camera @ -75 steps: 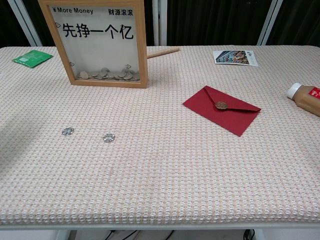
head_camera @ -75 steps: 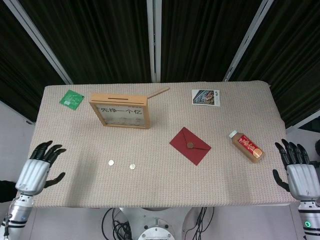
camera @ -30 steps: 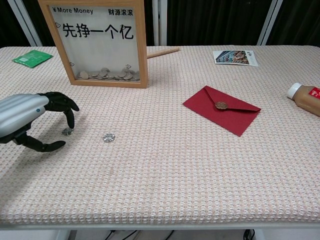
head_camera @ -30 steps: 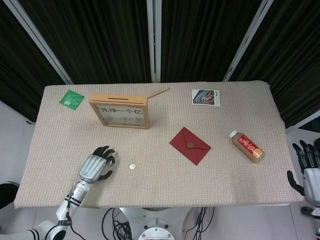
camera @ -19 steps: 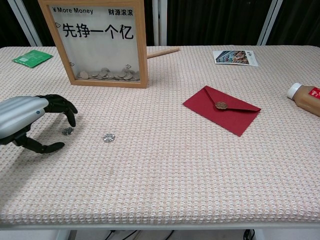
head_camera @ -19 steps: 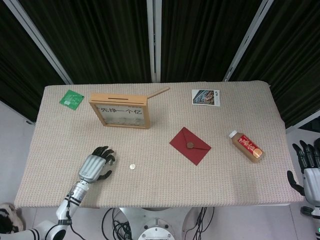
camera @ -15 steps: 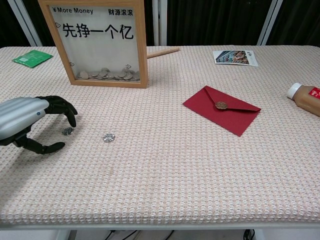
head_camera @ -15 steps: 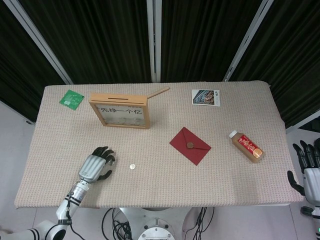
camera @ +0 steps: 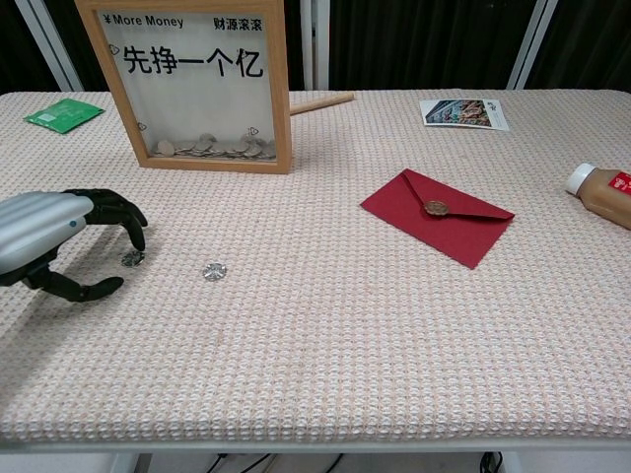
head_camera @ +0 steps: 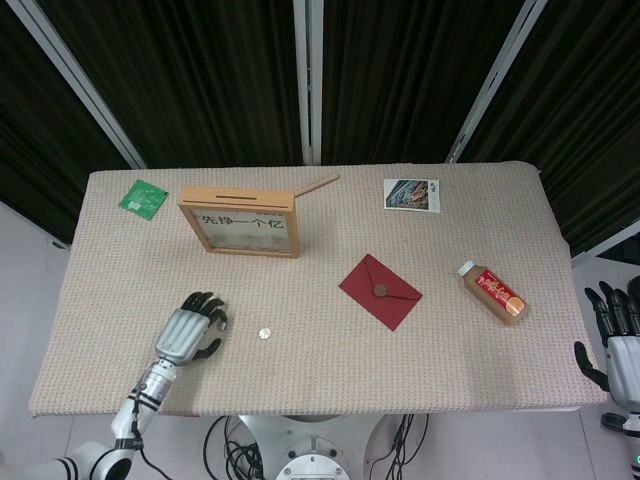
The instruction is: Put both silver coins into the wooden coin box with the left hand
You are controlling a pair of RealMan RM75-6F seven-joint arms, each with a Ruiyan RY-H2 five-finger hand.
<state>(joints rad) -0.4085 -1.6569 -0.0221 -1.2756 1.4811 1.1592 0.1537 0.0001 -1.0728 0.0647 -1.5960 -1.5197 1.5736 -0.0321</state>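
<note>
The wooden coin box [head_camera: 240, 222] [camera: 192, 84] stands upright at the back left, its slot on top and several coins behind its clear front. Two silver coins lie on the cloth in front of it. My left hand [head_camera: 190, 330] [camera: 59, 241] arches over the left coin [camera: 132, 258], fingers curved down with a tip at the coin and the thumb apart in front of it; the coin lies flat on the table. The head view partly hides this coin under the hand. The right coin [head_camera: 264, 334] [camera: 214, 270] lies free. My right hand [head_camera: 612, 335] hangs off the table's right edge, fingers apart, empty.
A red envelope [head_camera: 380, 291] [camera: 437, 215] lies mid-table, a bottle [head_camera: 492, 292] [camera: 601, 193] on its side at the right. At the back are a green packet [head_camera: 143, 196] [camera: 64, 113], a wooden stick [head_camera: 316, 186] [camera: 320, 101] and a photo card [head_camera: 411, 194] [camera: 464, 112].
My left hand came in from the table's left edge onto the left coin, then drew slightly back and lower. My right hand withdrew further right.
</note>
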